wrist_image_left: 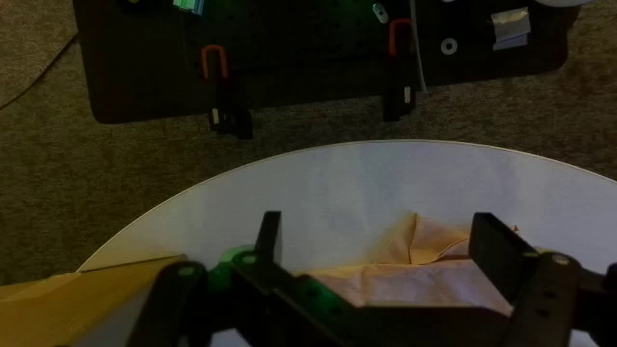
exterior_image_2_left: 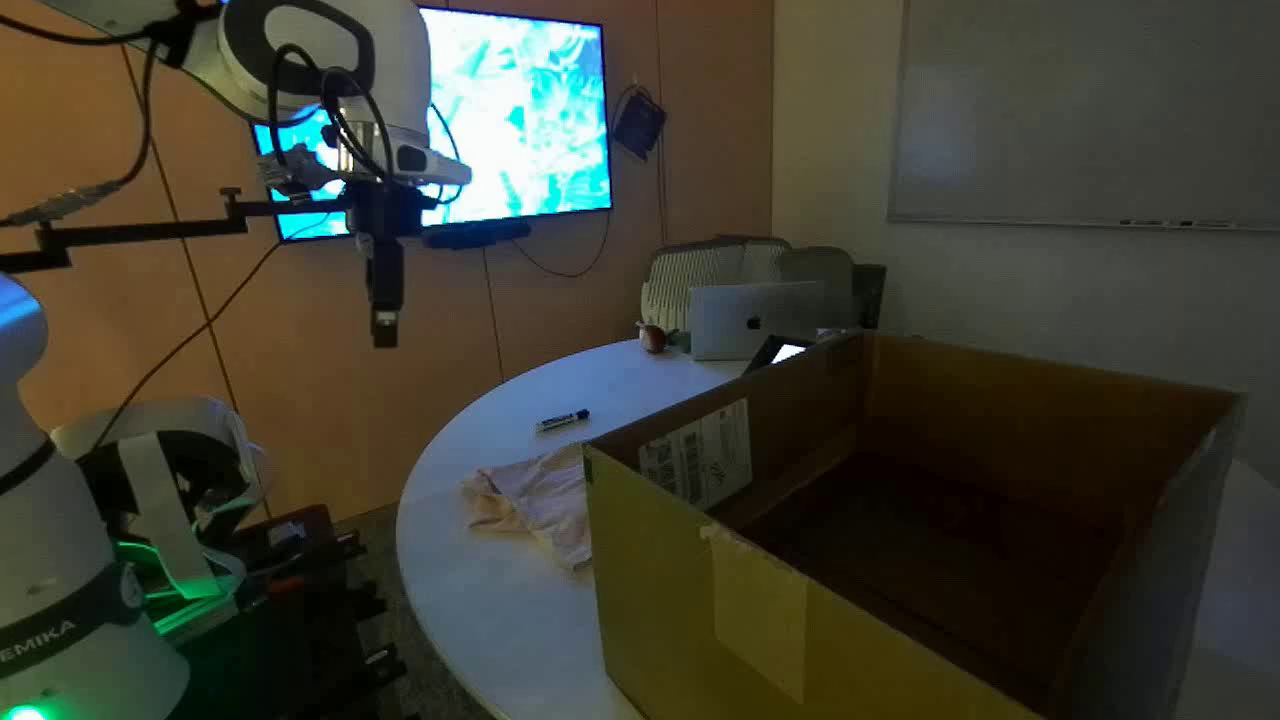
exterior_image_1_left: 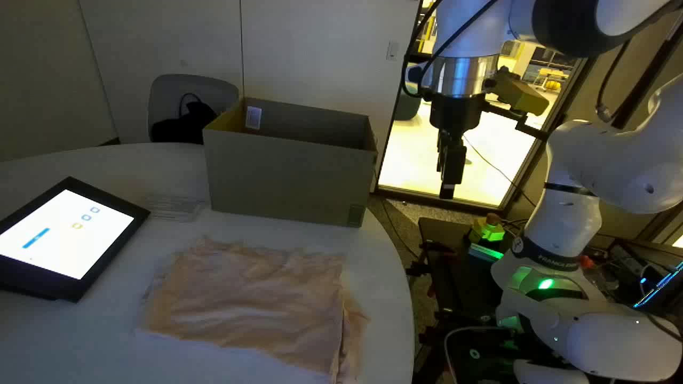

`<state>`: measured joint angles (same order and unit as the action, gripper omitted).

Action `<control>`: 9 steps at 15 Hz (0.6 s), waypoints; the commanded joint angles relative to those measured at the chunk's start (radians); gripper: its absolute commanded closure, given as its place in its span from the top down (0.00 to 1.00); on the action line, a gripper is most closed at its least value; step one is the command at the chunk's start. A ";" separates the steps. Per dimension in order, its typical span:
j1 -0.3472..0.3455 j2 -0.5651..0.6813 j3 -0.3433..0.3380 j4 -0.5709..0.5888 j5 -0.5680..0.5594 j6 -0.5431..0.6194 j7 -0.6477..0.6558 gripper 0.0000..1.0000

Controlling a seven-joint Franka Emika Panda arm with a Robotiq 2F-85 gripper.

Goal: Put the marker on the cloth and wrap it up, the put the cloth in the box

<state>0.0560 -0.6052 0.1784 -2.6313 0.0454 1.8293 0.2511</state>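
A dark-capped marker (exterior_image_2_left: 562, 421) lies on the white table beyond the cloth in an exterior view; it does not show in the wrist view. A pale orange cloth (exterior_image_1_left: 251, 298) lies spread and slightly wrinkled on the table. It also shows partly behind the box (exterior_image_2_left: 540, 500) and, in the wrist view, between and below the fingers (wrist_image_left: 405, 279). An open cardboard box (exterior_image_1_left: 288, 178) stands on the table; its visible inside (exterior_image_2_left: 930, 540) holds nothing I can see. My gripper (exterior_image_1_left: 448, 191) hangs high beside the table, pointing down (exterior_image_2_left: 384, 330). Its fingers (wrist_image_left: 378, 214) are wide apart with nothing between them.
A tablet (exterior_image_1_left: 69, 240) with a lit screen lies on the round table (exterior_image_1_left: 384, 320). A flat clear item (exterior_image_1_left: 173, 208) lies near it. A laptop (exterior_image_2_left: 755, 325) and a small round object (exterior_image_2_left: 652, 338) stand at the table's far side. The box walls (exterior_image_2_left: 690, 600) are tall.
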 commanded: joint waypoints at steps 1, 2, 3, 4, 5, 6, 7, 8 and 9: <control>0.007 0.001 -0.007 0.002 -0.004 -0.001 0.003 1.00; 0.007 0.000 -0.007 0.003 -0.004 -0.001 0.003 1.00; 0.007 0.000 -0.007 0.003 -0.004 -0.001 0.003 1.00; 0.007 0.000 -0.007 0.003 -0.004 -0.001 0.003 1.00; 0.007 0.000 -0.007 0.003 -0.004 -0.001 0.003 1.00; 0.007 0.000 -0.007 0.003 -0.004 -0.001 0.003 1.00; 0.007 0.000 -0.007 0.003 -0.004 -0.001 0.003 1.00; 0.009 0.012 -0.006 0.011 -0.008 0.010 -0.006 1.00; 0.009 0.025 -0.002 0.017 -0.012 0.019 -0.007 1.00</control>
<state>0.0561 -0.6053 0.1784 -2.6292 0.0453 1.8297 0.2503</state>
